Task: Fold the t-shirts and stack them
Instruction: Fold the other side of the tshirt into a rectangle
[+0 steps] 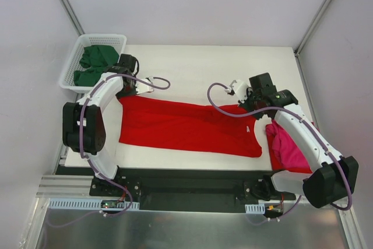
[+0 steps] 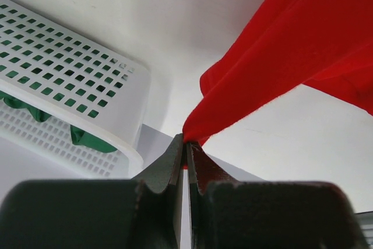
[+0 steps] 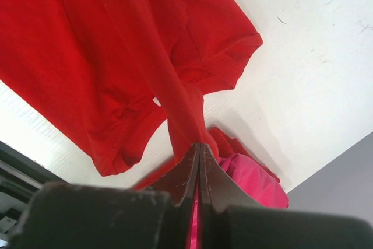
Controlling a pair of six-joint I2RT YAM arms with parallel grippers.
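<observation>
Left arm [image 1: 93, 118] and right arm [image 1: 309, 144] are reaching over the bench [image 1: 204, 62], where the red t-shirt [image 1: 186, 125] is lying spread across the middle, the white basket [image 1: 71, 77] is holding green t-shirts [image 1: 93, 58] far left, and the magenta t-shirt [image 1: 288, 147] is bunching at the right edge. Left tool [image 2: 186, 144] is pinching the red cloth's far-left corner, and right tool [image 3: 200, 147] is clamping its far edge near the right end. I'm judging the risk is a thin pinch slipping under hard pulling, or the right tool snagging the magenta cloth just beside it.

Top view looks down on the bench [image 1: 192, 68]; wrist views peer closely past left hand [image 2: 186, 144] and right hand [image 3: 200, 147]; all 3 share red t-shirt [image 1: 186, 126]
</observation>
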